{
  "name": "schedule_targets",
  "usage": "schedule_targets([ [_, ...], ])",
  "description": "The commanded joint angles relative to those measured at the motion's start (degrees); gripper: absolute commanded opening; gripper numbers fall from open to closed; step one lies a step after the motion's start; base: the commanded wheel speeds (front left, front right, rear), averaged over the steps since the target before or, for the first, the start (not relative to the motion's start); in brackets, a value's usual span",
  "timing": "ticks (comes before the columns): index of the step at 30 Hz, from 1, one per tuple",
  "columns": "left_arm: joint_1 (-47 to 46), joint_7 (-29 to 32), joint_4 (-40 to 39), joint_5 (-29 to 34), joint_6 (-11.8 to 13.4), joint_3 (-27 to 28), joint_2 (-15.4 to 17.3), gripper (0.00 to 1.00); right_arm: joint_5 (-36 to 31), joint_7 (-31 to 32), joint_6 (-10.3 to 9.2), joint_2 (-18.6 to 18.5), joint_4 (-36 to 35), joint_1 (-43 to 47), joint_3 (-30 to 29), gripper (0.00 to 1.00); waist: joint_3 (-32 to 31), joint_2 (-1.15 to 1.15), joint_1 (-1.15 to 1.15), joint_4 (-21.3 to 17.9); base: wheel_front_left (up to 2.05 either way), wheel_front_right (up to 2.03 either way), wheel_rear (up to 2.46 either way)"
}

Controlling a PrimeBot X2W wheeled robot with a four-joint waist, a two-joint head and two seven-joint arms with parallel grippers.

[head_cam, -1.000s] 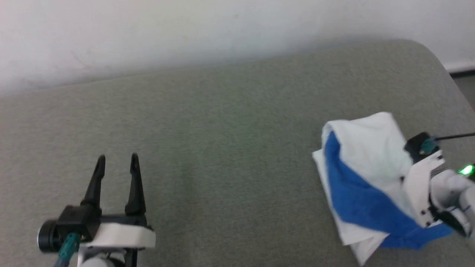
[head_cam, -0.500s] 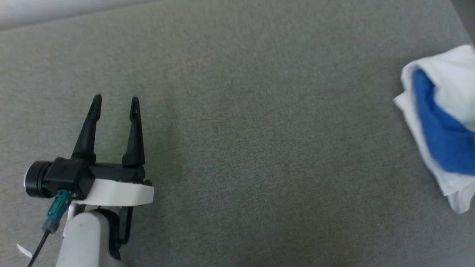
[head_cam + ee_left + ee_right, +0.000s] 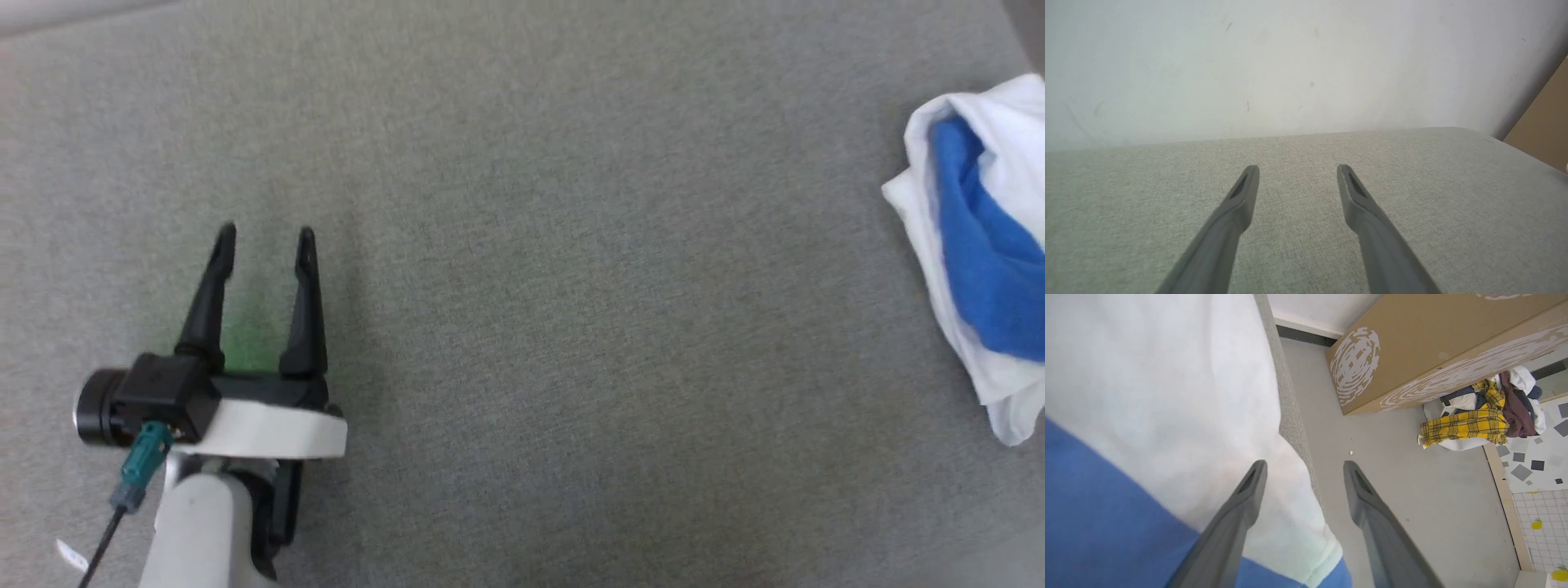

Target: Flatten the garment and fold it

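left claw (image 3: 266, 235) wide, empty | right claw (image 3: 1304, 464) wide (above garment (image 3: 1167, 396)) | garment folded

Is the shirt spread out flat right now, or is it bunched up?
Neither, it's folded. The garment sits as a loosely folded packet at the head view's right edge, white layers wrapped over blue fabric, partly cut off by the frame.

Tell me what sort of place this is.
Probably an indoor room set up for folding laundry: a grey fabric-covered padded surface against a plain white wall, a heap of mixed clothes, one of them yellow plaid, on the grey floor, and a brown cardboard box beside it.
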Motion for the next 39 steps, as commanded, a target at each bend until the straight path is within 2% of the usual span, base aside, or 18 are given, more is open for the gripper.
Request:
schedule_targets([
  [1, 1.1, -0.4, 0.3, -0.4, 0.5, 0.1, -0.2, 1.0, -0.6, -1.1, -0.12, 0.8, -0.5, 1.3, -0.7, 1.0, -4.8, 0.0, 0.0, 2.1, 0.0, 0.0, 0.0],
  [5, 4.1, -0.7, 1.5, -1.5, 1.4, 1.3, -0.9, 1.0, -2.6, -5.4, -0.12, 4.6, -5.4, 6.5, -5.0, 1.0, -9.8, 0.0, 0.0, 3.1, 0.0, 0.0, 0.0],
  [9, 7.0, -0.8, 2.3, -2.2, 2.1, 2.3, -1.4, 1.0, -2.3, -6.5, -0.12, 10.0, -14.5, 12.5, -6.0, 1.0, -13.7, 0.0, 0.0, 4.6, 0.0, 0.0, 0.0],
  [15, 10.1, -0.8, 2.8, -2.4, 2.6, 3.5, -1.8, 1.0, 2.3, -5.3, -0.12, 18.2, -29.1, 21.8, -1.1, 1.0, -17.3, 0.0, 0.0, 7.8, 0.0, 0.0, 0.0],
  [18, 11.1, -0.8, 3.4, -1.9, 2.6, 4.1, -1.3, 1.0, 5.8, -3.9, -0.12, 20.7, -35.1, 24.9, 2.6, 1.0, -18.5, 0.0, 0.0, 9.6, 0.0, 0.0, 0.0],
  [23, 12.2, -0.8, 5.6, -0.9, 2.4, 5.4, 0.9, 1.0, 10.7, -2.2, -0.12, 22.9, -44.1, 28.3, 8.7, 1.0, -19.6, 0.0, 0.0, 12.1, 0.0, 0.0, 0.0],
  [29, 14.1, -0.8, 7.4, -0.8, 2.0, 6.8, 3.6, 1.0, 13.4, -0.9, -0.12, 24.0, -51.1, 31.5, 13.6, 1.0, -20.8, 0.0, 0.0, 13.7, 0.0, 0.0, 0.0],
  [39, 16.4, -0.7, 8.3, -2.4, -1.4, 5.5, 5.4, 1.0, 12.3, 0.7, -0.12, 24.5, -58.0, 38.2, 12.8, 1.0, -22.4, 0.0, 0.0, 14.2, 0.0, 0.0, 0.0],
])
